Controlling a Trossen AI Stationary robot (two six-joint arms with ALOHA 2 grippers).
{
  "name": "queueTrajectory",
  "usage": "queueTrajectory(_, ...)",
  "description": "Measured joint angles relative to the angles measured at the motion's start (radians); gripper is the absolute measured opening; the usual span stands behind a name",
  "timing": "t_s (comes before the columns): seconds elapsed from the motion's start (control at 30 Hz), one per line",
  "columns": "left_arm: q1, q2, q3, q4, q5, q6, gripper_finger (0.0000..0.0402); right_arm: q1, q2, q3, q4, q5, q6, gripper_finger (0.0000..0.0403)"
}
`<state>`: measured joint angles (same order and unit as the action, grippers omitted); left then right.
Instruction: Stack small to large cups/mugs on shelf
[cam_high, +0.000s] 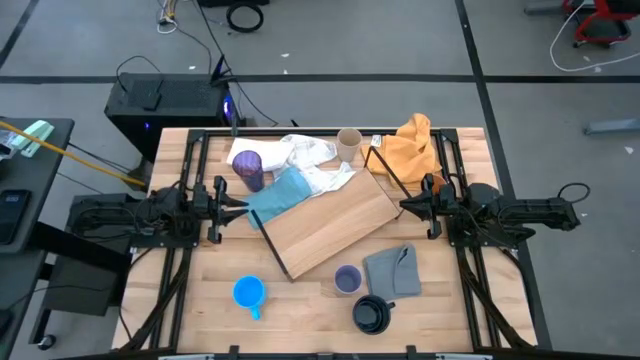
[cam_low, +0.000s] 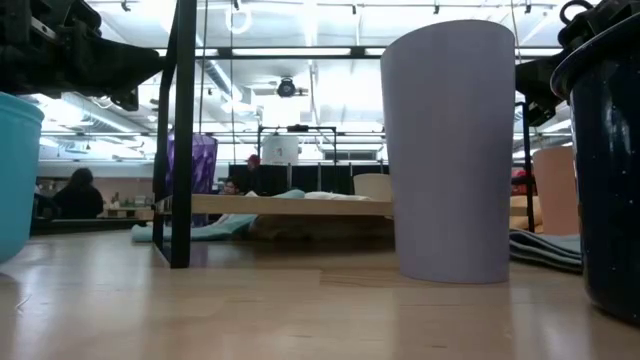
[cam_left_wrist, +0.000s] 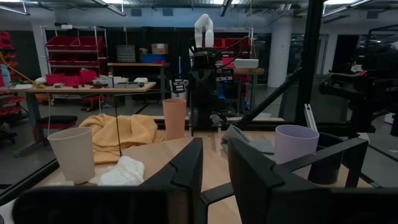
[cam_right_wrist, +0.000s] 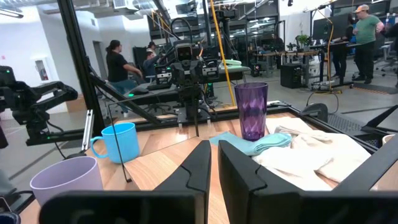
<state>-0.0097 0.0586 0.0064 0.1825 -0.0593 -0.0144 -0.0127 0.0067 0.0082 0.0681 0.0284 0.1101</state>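
Judging by how things lie, no stacking has begun: every cup sits apart on the table and none is nested or on the board. Going left to right, the left gripper (cam_high: 243, 205) hangs at the left edge, fingers a little apart and holding nothing. The bright blue mug (cam_high: 249, 292) stands near-left, handle pointing toward the near edge, and the dark purple tumbler (cam_high: 248, 167) upright far-left. The shelf (cam_high: 330, 224) lies in the middle, its long axis running diagonally from near-left to far-right. The lavender cup (cam_high: 347, 279) and black mug (cam_high: 373, 315) stand just near of it, the beige cup (cam_high: 349, 144) beyond. The right gripper (cam_high: 407, 207) waits at the shelf's right end, slightly parted, empty.
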Motion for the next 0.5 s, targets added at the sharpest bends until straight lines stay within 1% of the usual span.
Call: queueTrajectory(0.5, 0.0, 0.0, 0.0, 0.0, 0.0, 0.0, 0.0087, 0.0, 0.0, 0.0, 0.0, 0.0, 0.0, 0.0038)
